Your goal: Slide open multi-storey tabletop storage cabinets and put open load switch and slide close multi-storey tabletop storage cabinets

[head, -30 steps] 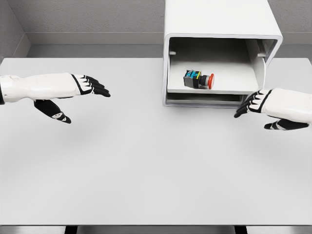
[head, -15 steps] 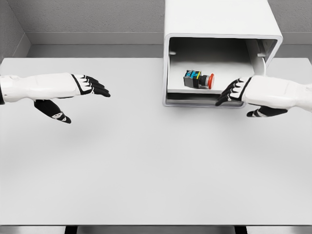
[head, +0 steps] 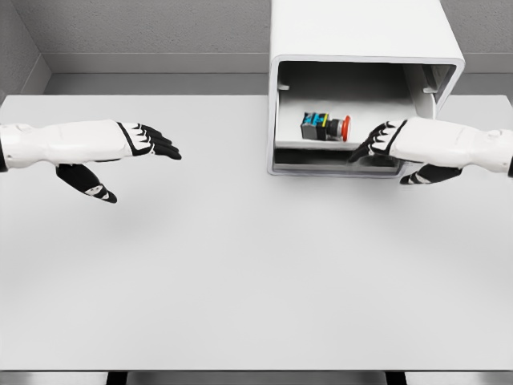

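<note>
My right hand (head: 383, 143), fingers extended and gripping nothing, has pushed the drawer (head: 321, 146) further into the cabinet (head: 361, 32); the load switch (head: 325, 127) rides inside, at its ten o'clock. Closing has only begun.

A white cabinet (head: 361, 48) stood at the far side of a white table (head: 240, 265), right of the middle, its front open. Inside, a drawer (head: 321, 146) sat low in the opening, carrying a switch (head: 325, 127) with a dark body and a red button that pointed right. The right hand (head: 383, 144) reached in from the right edge, fingers (head: 365, 150) extended at the drawer's front edge, just right of the switch and apart from it. The left hand (head: 132, 144) hovered over the table's left side, well apart from the cabinet, fingers straight, thumb hanging down, holding nothing.
</note>
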`<state>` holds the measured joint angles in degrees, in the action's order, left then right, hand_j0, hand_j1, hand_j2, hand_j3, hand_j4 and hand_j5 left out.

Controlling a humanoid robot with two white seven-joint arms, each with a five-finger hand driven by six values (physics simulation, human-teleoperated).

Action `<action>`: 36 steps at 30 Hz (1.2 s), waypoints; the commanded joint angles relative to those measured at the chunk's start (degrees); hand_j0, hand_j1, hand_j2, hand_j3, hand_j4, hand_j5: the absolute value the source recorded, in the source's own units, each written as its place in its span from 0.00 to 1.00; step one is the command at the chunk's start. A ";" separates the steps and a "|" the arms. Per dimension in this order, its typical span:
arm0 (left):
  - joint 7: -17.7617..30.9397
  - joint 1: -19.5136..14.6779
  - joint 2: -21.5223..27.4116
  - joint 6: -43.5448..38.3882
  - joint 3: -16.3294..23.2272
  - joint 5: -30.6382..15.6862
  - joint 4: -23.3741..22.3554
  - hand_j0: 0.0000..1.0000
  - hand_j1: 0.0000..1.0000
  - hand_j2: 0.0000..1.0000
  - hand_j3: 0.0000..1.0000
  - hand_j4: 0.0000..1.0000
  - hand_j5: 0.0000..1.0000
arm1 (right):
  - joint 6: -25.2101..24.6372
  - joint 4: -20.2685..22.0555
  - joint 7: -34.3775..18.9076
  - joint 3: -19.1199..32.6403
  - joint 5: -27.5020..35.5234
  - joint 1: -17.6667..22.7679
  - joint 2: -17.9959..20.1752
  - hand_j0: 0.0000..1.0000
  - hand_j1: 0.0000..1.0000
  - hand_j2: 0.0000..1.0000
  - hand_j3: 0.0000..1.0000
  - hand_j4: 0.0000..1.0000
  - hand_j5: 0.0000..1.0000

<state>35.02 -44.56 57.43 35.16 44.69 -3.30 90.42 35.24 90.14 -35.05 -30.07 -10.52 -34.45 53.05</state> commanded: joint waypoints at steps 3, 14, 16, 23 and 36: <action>-0.02 0.00 0.06 -0.16 -0.05 -0.39 0.02 1.00 1.00 1.00 1.00 1.00 1.00 | -0.24 -2.08 0.05 0.01 0.41 -0.70 -1.02 0.86 0.86 0.86 0.86 0.86 0.86; -0.02 0.09 0.06 -0.16 -0.05 -0.39 0.02 1.00 1.00 1.00 1.00 1.00 1.00 | -0.24 -5.94 0.05 -2.62 0.41 -5.71 -4.62 0.87 0.87 0.87 0.87 0.87 0.87; -0.02 0.09 0.06 -0.16 -0.05 -0.39 0.02 1.00 1.00 1.00 1.00 1.00 1.00 | -0.24 -6.12 0.05 -2.62 0.32 -5.80 -4.62 0.87 0.87 0.87 0.87 0.87 0.87; -0.02 0.09 0.14 -0.16 -0.05 -0.39 0.02 1.00 1.00 1.00 1.00 1.00 1.00 | -0.24 -6.21 0.05 0.62 0.59 -5.71 -4.01 0.89 0.89 0.89 0.89 0.89 0.89; -0.02 1.14 -0.38 -0.16 0.13 -0.04 -0.33 1.00 1.00 1.00 1.00 1.00 1.00 | -0.24 10.58 0.05 29.46 9.64 18.63 10.76 0.94 0.94 0.94 0.94 0.94 0.94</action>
<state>35.02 -43.33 57.01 35.17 44.87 -2.96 90.12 35.33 98.65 -35.20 -7.59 -3.92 -14.07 60.90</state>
